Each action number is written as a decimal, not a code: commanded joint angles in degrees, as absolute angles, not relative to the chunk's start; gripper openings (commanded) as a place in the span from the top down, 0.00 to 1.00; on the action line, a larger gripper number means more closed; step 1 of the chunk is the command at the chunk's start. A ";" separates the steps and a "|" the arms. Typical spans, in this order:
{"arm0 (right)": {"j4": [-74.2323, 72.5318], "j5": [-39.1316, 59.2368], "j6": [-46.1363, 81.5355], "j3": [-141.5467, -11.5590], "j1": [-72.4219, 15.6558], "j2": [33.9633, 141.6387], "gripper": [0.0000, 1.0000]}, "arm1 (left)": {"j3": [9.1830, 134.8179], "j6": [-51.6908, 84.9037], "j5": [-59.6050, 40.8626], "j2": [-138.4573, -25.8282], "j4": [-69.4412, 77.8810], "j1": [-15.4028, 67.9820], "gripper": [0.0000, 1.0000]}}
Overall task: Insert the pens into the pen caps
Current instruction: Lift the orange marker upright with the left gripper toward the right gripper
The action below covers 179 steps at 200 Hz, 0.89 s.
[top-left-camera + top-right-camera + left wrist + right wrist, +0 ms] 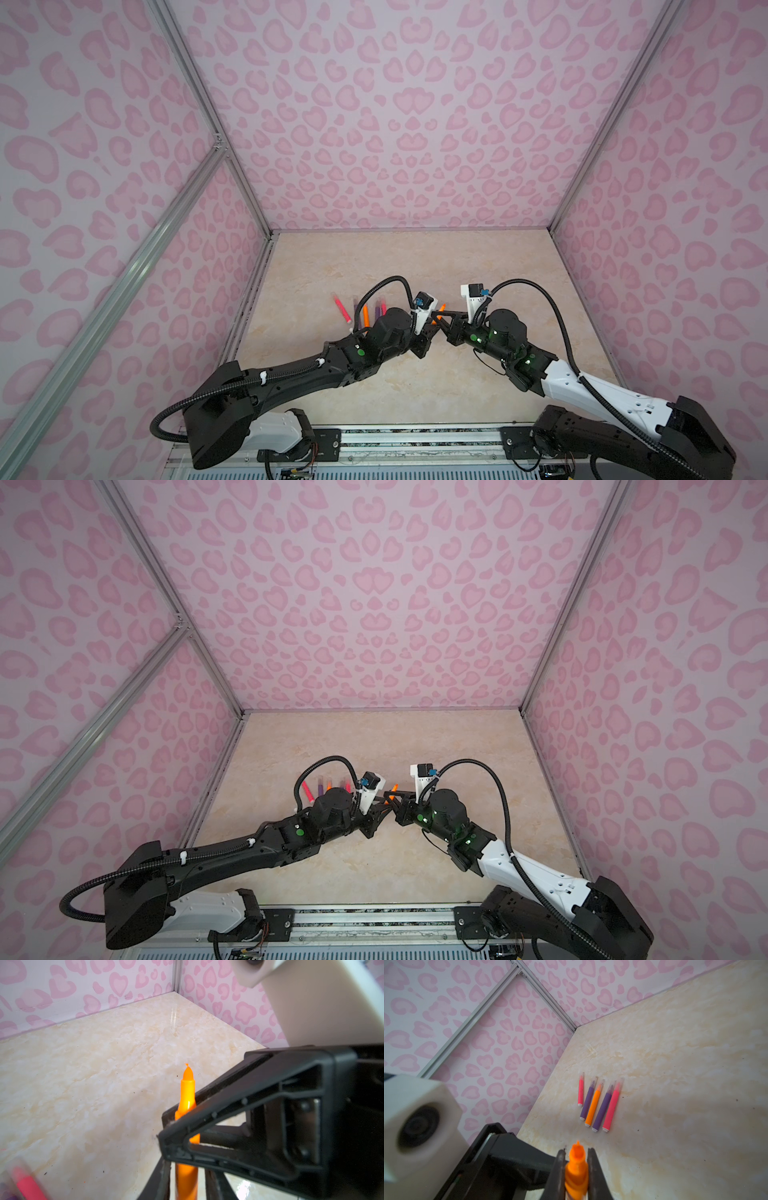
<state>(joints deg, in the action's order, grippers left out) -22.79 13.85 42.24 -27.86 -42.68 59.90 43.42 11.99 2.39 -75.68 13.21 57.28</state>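
1. I'm counting six pens. Five lying pens [593, 1107] are sitting in a row on the table [415, 257], left of centre: two pink, two purple, one orange.
2. I'm making out five clear pen caps [594, 1081], one over each lying tip, all blurred.
3. The sixth, the orange pen [577, 1165], is sitting at the centre between both grippers, its tip bare.
4. The right gripper [576, 1152] is clamping it, fingers tight on the barrel.
5. The left gripper [187, 1180] is flanking the same barrel. Whether it is pinching, I cannot tell.

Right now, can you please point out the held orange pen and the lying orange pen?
held orange pen [576, 1169]: right wrist view, on the barrel just below the tip.
lying orange pen [593, 1107]: right wrist view, on the middle of the barrel.
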 commanded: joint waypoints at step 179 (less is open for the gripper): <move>-0.73 -11.68 47.54 -31.00 -42.65 58.29 0.31 | 38.49 27.29 25.41 -69.74 9.60 45.49 0.96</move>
<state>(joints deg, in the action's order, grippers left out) -15.70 5.17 43.48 -29.08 -43.00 58.11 40.66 20.23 15.88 -72.34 10.94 48.60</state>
